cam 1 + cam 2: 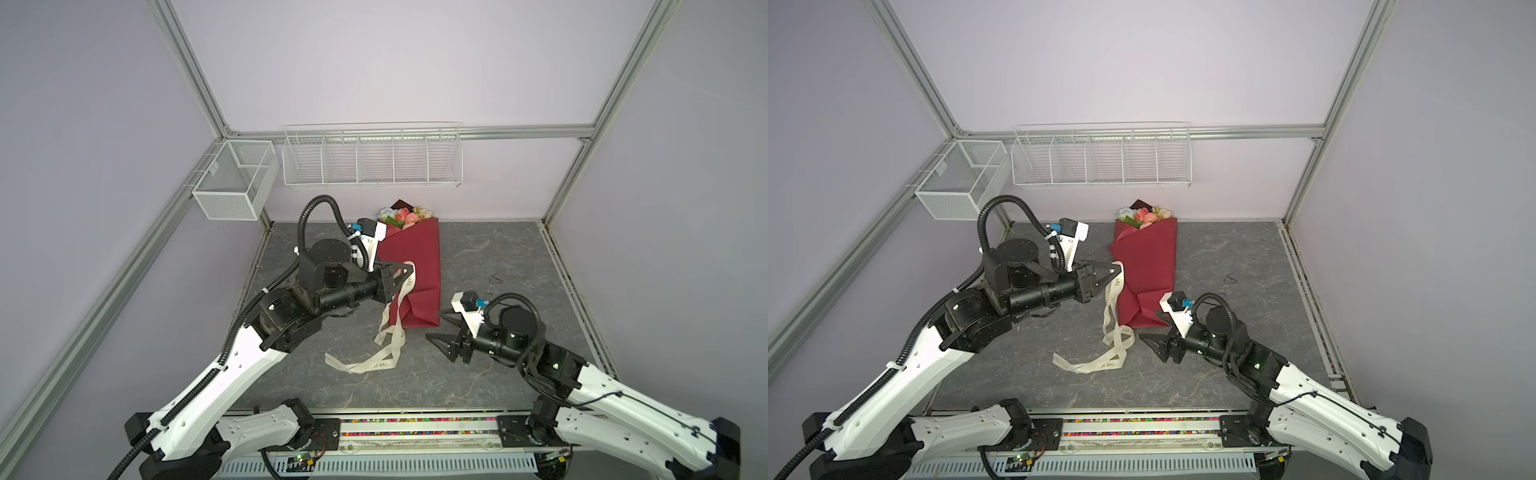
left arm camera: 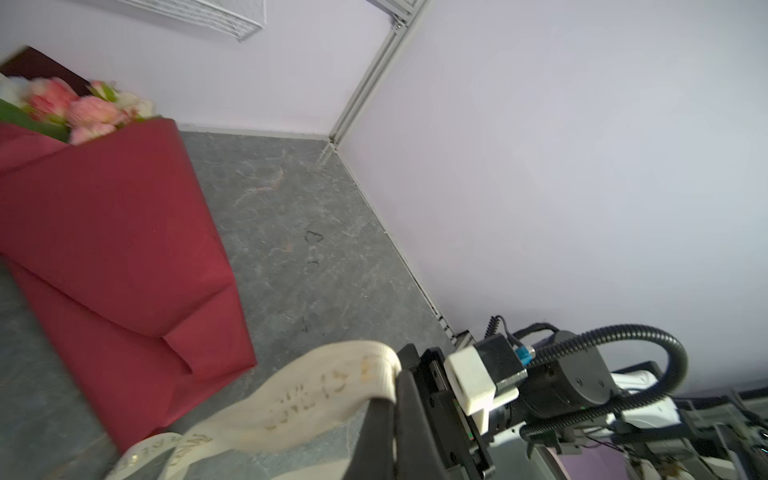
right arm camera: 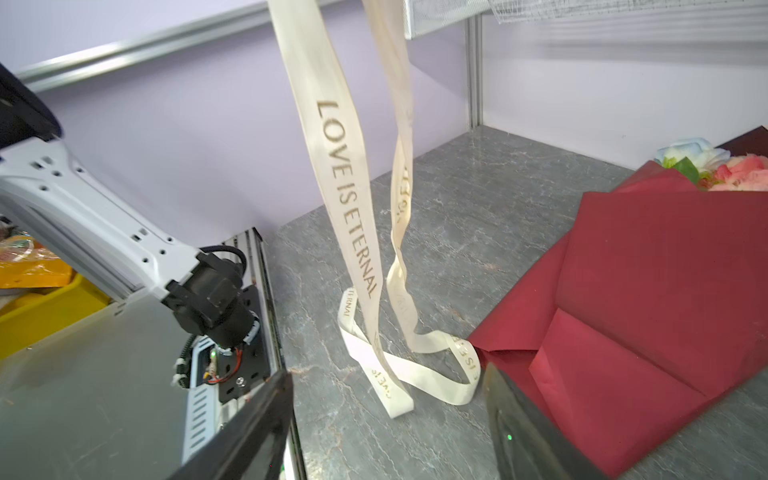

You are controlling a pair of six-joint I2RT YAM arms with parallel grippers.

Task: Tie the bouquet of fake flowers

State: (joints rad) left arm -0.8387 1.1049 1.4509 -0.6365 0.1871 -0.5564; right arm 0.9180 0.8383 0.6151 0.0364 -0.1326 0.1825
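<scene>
The bouquet of fake flowers point(image 1: 415, 266) point(image 1: 1148, 266) lies on the grey table, wrapped in dark-red paper, its pink and cream blooms point(image 1: 405, 216) pointing to the back wall. My left gripper point(image 1: 409, 272) point(image 2: 395, 399) hovers at the wrap's left edge, shut on a cream printed ribbon point(image 1: 392, 328) point(image 2: 316, 395). The ribbon hangs from it in two strands and coils on the table point(image 3: 349, 208). My right gripper point(image 1: 435, 325) point(image 3: 386, 374) stands open and empty, low by the wrap's near end point(image 3: 665, 270), facing the ribbon's coils.
A white wire rack point(image 1: 372, 158) hangs on the back wall and a mesh box point(image 1: 235, 178) on the left frame. A small dark loop point(image 1: 494, 278) lies on the table right of the bouquet. A yellow bin point(image 3: 41, 307) sits beyond the table's front rail.
</scene>
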